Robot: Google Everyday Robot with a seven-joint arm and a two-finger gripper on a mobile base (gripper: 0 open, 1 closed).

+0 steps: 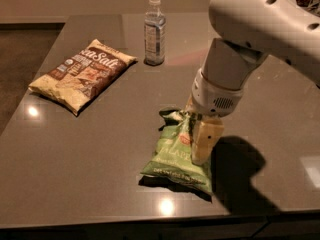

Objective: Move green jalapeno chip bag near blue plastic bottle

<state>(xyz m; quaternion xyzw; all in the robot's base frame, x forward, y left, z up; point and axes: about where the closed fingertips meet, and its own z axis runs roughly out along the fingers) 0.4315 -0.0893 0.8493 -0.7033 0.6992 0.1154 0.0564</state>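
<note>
At table (100,149) front — crinkled green jalapeno chip bag (170,160); tool (200,153) over it, grip unclear.

- Brown-and-cream bag (82,74): "Sea Salt" in large white script.
- Green jalapeno chip bag (169,160): white lettering, only "LAPE" legible beside my gripper (202,145), which is down on the bag's right side.
- Blue plastic bottle (155,31): label print illegible.
</note>
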